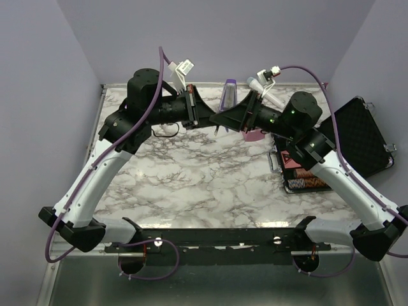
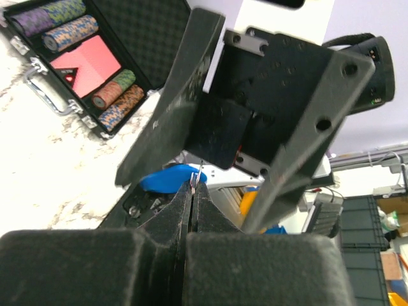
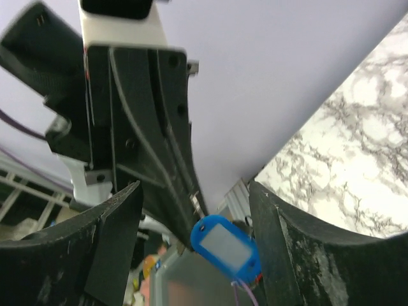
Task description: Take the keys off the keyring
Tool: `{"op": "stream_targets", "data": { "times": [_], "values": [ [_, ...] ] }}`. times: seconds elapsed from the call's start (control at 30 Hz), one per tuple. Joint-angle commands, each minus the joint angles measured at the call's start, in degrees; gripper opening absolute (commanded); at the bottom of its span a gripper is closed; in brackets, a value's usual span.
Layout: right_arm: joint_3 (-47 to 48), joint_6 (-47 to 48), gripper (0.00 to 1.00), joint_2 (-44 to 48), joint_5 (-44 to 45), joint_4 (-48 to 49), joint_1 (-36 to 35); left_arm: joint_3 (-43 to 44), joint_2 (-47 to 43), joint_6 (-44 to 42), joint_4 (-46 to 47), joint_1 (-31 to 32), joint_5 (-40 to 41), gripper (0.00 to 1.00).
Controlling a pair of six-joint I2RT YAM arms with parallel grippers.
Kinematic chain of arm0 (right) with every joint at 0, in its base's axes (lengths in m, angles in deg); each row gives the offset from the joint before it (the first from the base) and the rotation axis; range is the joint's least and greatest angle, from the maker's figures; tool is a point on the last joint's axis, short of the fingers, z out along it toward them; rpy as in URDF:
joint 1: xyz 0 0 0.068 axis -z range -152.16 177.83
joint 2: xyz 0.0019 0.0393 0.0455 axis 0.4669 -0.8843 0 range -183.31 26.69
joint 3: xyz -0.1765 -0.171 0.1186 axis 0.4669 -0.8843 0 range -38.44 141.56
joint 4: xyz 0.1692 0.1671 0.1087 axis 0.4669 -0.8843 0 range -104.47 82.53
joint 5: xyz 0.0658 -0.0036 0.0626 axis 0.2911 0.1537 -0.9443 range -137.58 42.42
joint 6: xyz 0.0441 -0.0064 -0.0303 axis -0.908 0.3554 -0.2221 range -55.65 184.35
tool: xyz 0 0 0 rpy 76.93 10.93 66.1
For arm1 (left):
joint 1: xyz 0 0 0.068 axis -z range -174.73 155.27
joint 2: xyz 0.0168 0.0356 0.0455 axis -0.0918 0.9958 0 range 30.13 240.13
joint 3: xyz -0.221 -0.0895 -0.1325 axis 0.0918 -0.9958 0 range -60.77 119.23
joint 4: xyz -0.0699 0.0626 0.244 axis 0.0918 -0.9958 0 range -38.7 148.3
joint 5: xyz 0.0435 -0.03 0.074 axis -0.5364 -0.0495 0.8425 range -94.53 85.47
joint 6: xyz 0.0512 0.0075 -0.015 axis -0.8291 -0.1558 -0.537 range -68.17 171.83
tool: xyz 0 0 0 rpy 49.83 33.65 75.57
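Note:
The keys are a small bright-blue oval tag [image 3: 226,245] with a pale metal bit [image 3: 197,204]. They hang from the tip of my left gripper [image 2: 193,185], which is shut on the metal bit. The blue tag [image 2: 167,178] sits just left of the shut fingertips. My right gripper [image 3: 196,188] is open, and its two fingers [image 3: 108,242] stand either side of the tag and the left gripper's tip without touching them. In the top view both grippers meet above the table's back middle, left [image 1: 209,120] and right [image 1: 220,117], with the keys [image 1: 218,131] dangling below.
A purple metronome [image 1: 229,94] stands at the back centre. A pink one [image 1: 254,134] is under the right gripper. An open black case [image 1: 360,137] with poker chips [image 1: 305,182] lies at the right. A dark cable loop [image 1: 167,132] lies under the left arm.

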Motion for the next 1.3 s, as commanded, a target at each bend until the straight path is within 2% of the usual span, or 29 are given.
{"op": "stream_targets", "data": {
  "times": [0.0,0.2,0.37,0.57,0.7,0.83,0.93,1.1,1.27],
  "values": [
    [1.9,2.8,0.77,-0.3,-1.8,-5.5,-1.4,3.7,0.8,-5.8,-5.8,-0.3,0.4,0.0],
    [5.2,7.2,0.83,-0.5,-0.8,-10.6,-1.4,3.8,-0.6,-12.1,-13.1,-0.4,-1.2,0.0],
    [9.2,11.4,0.84,-2.4,-6.5,-15.6,-1.3,3.7,-1.6,-16.4,-18.1,-0.5,-2.8,0.0],
    [13.3,17.2,0.84,-4.8,-15.0,-23.5,-1.2,3.4,-1.2,-22.9,-22.4,-1.0,-11.1,0.0],
    [14.9,22.3,0.8,-5.5,-17.8,-31.6,-1.0,2.4,-1.1,-25.9,-24.0,-1.0,-14.7,0.0],
    [14.6,25.3,0.73,-4.8,-18.2,-37.4,-1.0,-2.4,-2.6,-25.2,-20.6,-1.0,-19.6,0.0],
    [12.5,25.6,0.7,-3.2,-18.6,-37.8,-0.9,-6.8,-4.2,-24.1,-17.1,-1.0,-22.8,0.0],
    [10.0,24.6,0.57,-2.5,-21.3,-37.8,-0.9,-10.5,-4.4,-24.4,-16.1,-0.9,-24.5,0.0],
    [9.3,24.7,0.53,-2.6,-23.0,-39.2,-0.9,-11.4,-4.3,-24.5,-15.8,-0.9,-24.5,0.0]
  ]
}}
